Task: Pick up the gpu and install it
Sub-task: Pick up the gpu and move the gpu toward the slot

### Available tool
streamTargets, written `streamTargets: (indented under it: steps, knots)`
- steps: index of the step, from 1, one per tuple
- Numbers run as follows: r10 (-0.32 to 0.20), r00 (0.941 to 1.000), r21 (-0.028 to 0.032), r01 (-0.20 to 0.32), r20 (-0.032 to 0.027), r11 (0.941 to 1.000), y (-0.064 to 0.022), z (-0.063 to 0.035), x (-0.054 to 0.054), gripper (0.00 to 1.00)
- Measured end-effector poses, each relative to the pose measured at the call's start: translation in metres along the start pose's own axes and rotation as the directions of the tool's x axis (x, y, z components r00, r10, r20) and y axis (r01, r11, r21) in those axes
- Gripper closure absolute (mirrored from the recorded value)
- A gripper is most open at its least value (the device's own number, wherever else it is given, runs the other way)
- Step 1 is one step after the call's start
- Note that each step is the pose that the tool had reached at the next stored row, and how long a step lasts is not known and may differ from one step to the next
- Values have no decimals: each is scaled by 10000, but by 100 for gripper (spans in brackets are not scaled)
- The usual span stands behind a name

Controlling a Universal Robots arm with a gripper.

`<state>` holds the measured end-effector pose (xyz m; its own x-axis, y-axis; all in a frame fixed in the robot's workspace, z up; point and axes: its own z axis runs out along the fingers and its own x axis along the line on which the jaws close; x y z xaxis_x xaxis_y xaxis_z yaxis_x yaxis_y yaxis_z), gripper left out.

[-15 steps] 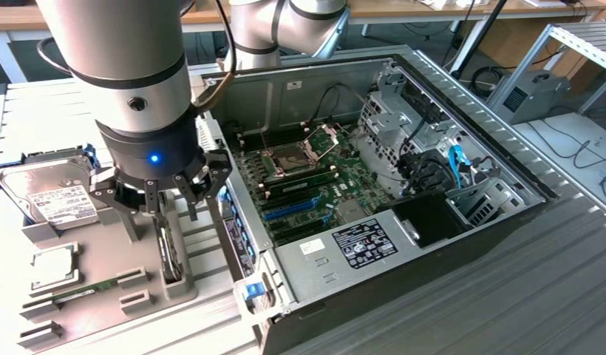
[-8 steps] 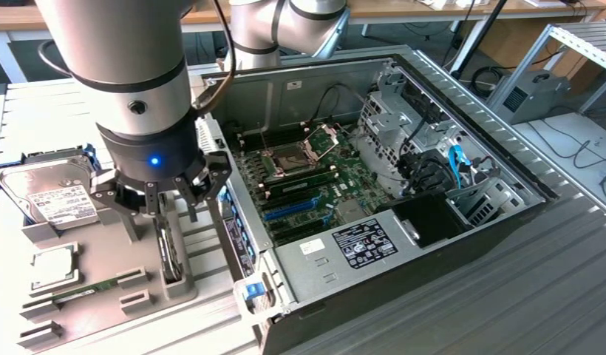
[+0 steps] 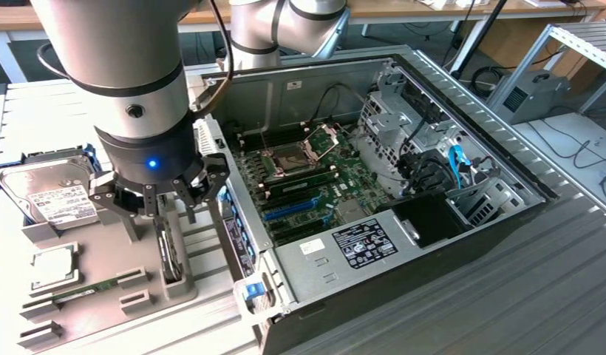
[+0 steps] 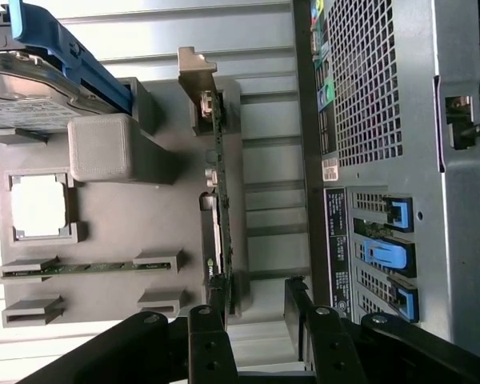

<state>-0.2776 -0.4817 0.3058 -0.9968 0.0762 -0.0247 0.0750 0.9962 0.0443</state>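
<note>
my gripper (image 3: 163,211) (image 4: 254,296) is partly open and holds nothing, just above the gpu (image 3: 169,251) (image 4: 218,200). the card stands on its thin edge in a slot of the gray tray (image 3: 96,259) (image 4: 144,208). its long side runs along the computer case (image 3: 313,274) (image 4: 376,80), and its metal bracket end points toward the hard drive (image 3: 57,192) (image 4: 32,96). a narrow open strip lies between card and case wall.

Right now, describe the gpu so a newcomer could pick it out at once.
Start at the open computer case; a grey holder tray lies beside it on the exterior view's left. The gpu stands on edge in the slot nearest the case, under the open gripper. Unlike the boxy hard drive and smaller RAM stick, it is an upright green card with a silver bracket.
</note>
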Motion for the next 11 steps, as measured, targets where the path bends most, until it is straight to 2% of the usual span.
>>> streamTargets:
  steps: [11]
  knots:
    - [1, 10000, 0, -1, 0, 10000, 8, 34, 18, 58]
